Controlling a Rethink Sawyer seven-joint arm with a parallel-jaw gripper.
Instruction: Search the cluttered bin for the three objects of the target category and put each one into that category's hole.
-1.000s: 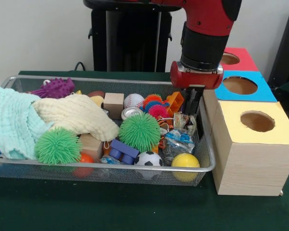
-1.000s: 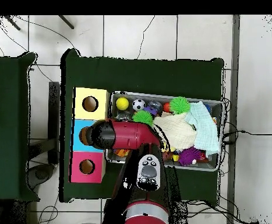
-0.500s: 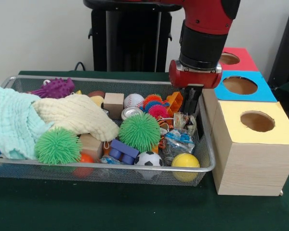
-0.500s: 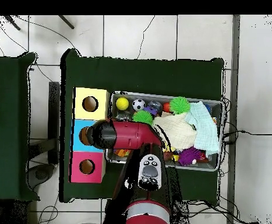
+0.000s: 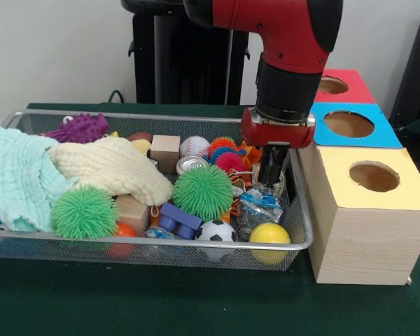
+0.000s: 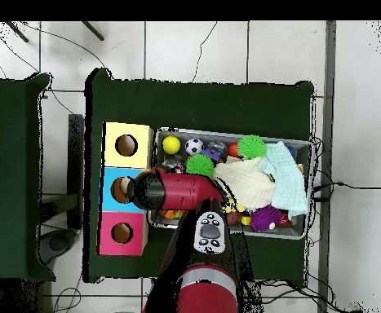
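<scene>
End effector [image 5: 273, 171] is lowered into the wire mesh bin [image 5: 302, 210] at its box-side end, above crinkly plastic snack packets [image 5: 260, 203]. Finger opening cannot be told; nothing is seen held. Target category is not shown. Yellow-topped [image 5: 374, 177], blue-topped [image 5: 348, 124] and red-topped [image 5: 334, 85] holes look empty, so all three placements are judged outstanding.

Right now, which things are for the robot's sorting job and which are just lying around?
Job: black gripper; silver wire-mesh bin; yellow-topped wooden box; blue-topped box; red-topped box.
Probably just lying about: mint green cloth; cream cloth; black cables on the floor.
</scene>
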